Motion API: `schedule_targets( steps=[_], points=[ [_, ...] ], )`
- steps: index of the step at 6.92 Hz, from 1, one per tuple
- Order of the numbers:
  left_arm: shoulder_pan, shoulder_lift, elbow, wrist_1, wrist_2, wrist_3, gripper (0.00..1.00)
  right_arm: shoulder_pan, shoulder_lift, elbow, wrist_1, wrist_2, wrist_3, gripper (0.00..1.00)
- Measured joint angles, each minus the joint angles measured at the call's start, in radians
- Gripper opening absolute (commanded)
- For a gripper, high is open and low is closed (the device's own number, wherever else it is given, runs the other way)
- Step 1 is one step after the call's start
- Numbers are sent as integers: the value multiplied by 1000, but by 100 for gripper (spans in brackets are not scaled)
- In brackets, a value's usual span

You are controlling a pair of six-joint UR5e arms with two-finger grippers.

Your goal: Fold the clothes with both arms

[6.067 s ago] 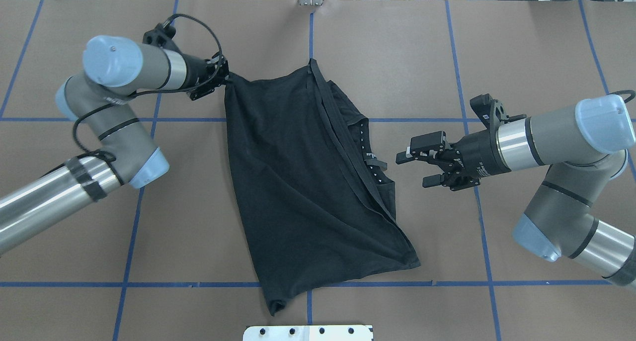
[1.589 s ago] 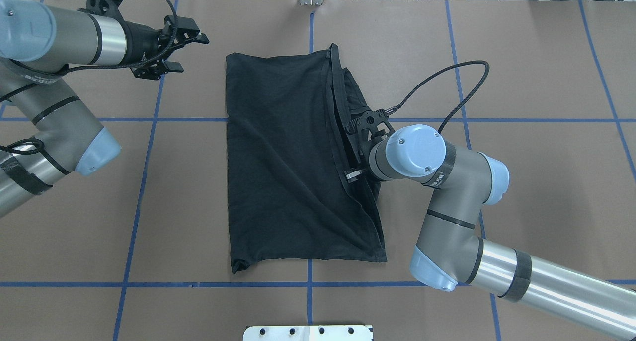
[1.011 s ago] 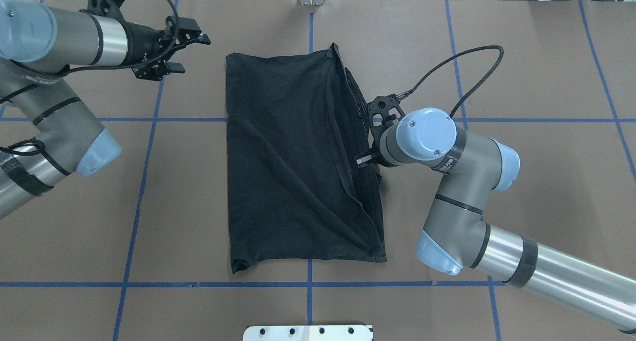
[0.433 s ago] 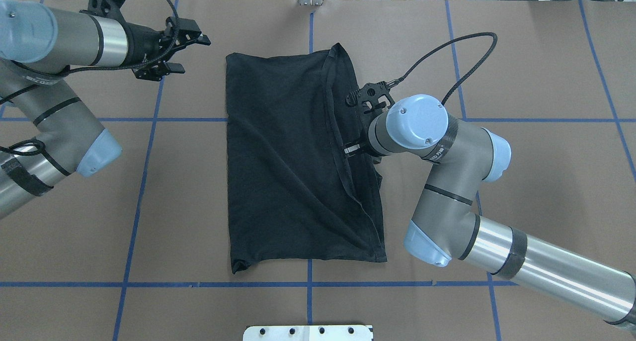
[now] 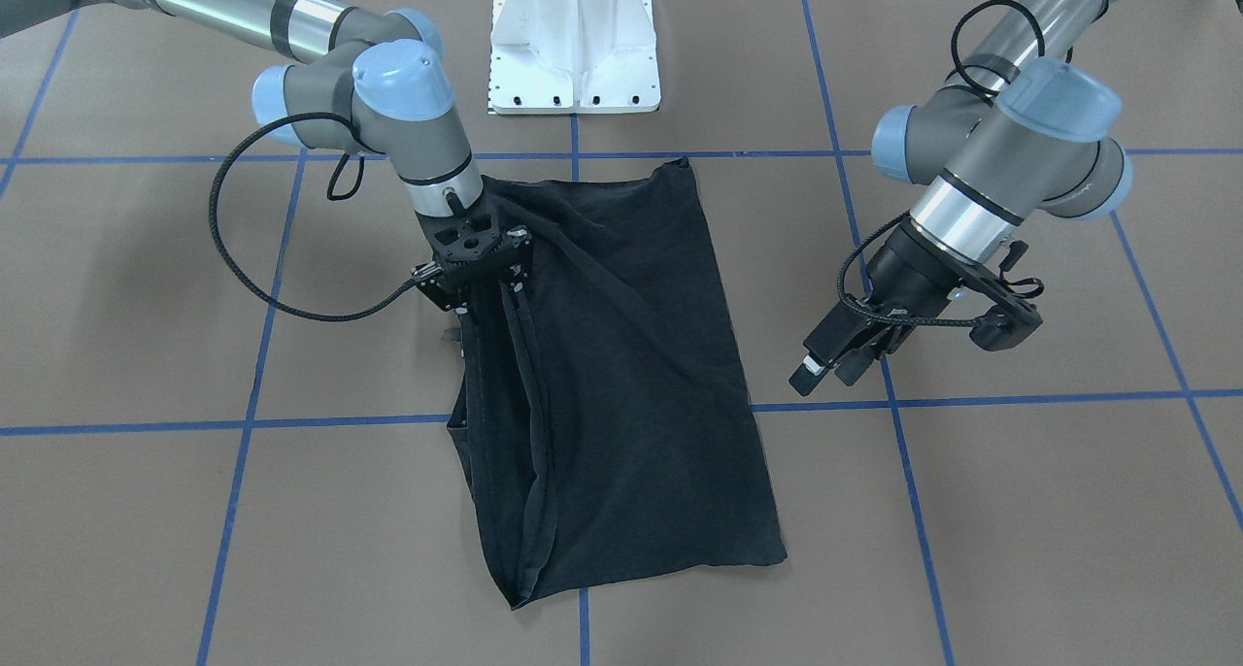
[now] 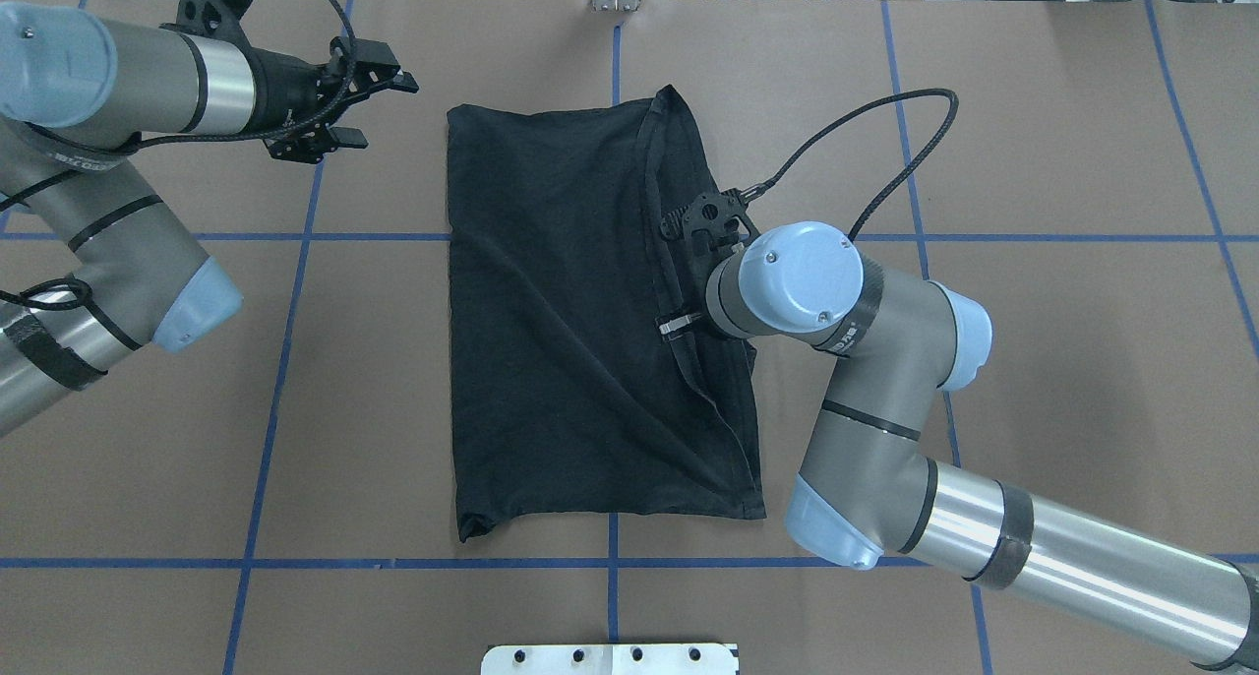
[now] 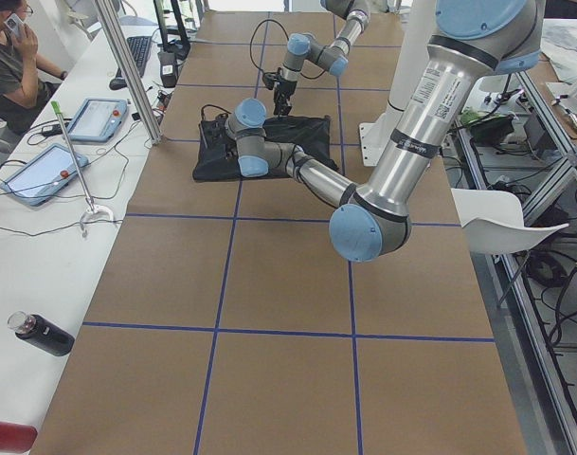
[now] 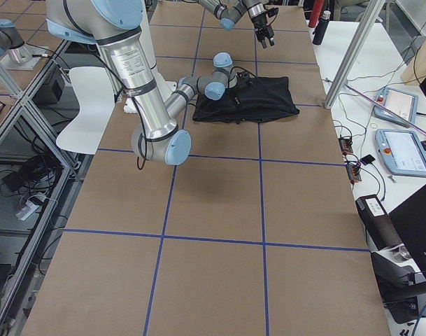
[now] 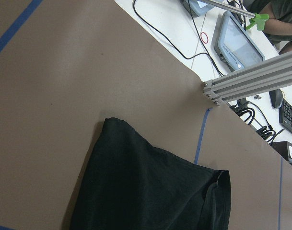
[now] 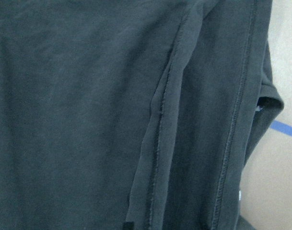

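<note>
The T-shirt [image 6: 551, 311], judged soft, light and limp, is spread at centre frame. Its folded edge is just below the right gripper [image 5: 483, 302], while the left gripper [image 6: 389, 112] is held apart at the overhead view's upper left. Hems are best gripped.

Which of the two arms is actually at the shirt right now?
The right arm: the right gripper is just above the black T-shirt, at its folded edge. The left gripper hangs open, apart from it.

Black soft-fabric short-sleeved T-shirt [image 6: 561, 360], folded lengthwise, lying flat, hemmed side edge below fingers of right gripper [image 5: 481, 302], well apart from left gripper [image 6: 386, 112]
</note>
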Motion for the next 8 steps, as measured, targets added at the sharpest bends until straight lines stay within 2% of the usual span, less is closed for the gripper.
schedule_targets(
  steps=[3,8],
  points=[
    [1,8,0,-1,-1,0,100,-86,2,25,-58,-76,0,44],
    [2,8,0,-2,-1,-1,100,-108,-9,15,-61,-91,-10,40]
  ],
)
